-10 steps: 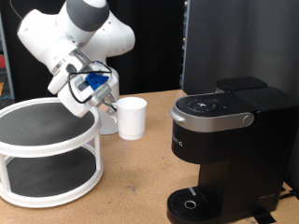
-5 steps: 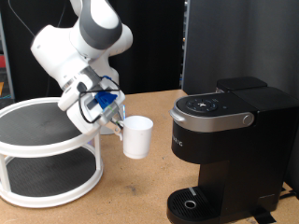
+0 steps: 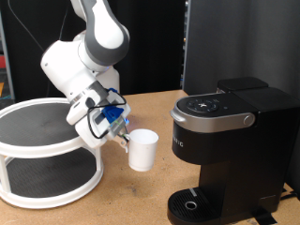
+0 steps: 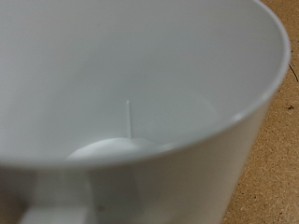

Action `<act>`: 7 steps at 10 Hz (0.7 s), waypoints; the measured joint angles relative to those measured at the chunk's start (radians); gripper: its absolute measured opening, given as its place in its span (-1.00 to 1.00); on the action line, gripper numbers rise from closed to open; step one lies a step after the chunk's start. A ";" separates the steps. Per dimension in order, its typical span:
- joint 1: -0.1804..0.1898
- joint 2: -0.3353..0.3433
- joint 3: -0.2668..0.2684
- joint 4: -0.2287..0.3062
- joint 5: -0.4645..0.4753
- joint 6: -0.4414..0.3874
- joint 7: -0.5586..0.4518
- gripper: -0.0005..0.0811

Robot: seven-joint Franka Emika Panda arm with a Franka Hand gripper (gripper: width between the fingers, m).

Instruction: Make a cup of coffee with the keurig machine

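Note:
The white cup hangs just off the wooden table, between the round rack and the keurig machine. My gripper is shut on the cup's side towards the exterior view's left, where its handle is. The machine is black, its lid is down, and it stands at the exterior view's right with its drip tray at the bottom. In the wrist view the cup fills almost the whole picture, its white inside empty. My fingers do not show there.
A white two-tier round rack with dark mesh shelves stands at the exterior view's left, close behind my arm. Bare wooden table lies under the cup. A black panel rises behind the machine.
My arm has carried the cup down and towards the exterior view's right, from beside the rack's top tier to nearer the machine's front.

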 joint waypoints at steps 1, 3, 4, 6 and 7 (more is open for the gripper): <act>0.032 0.013 -0.022 0.006 0.042 0.003 -0.031 -0.82; 0.091 0.037 -0.061 0.018 0.128 0.007 -0.091 -0.82; 0.120 0.048 -0.078 0.025 0.173 0.007 -0.122 -0.82; 0.174 0.073 -0.101 0.040 0.255 0.007 -0.169 -0.82; 0.196 0.086 -0.108 0.045 0.292 0.007 -0.190 -0.82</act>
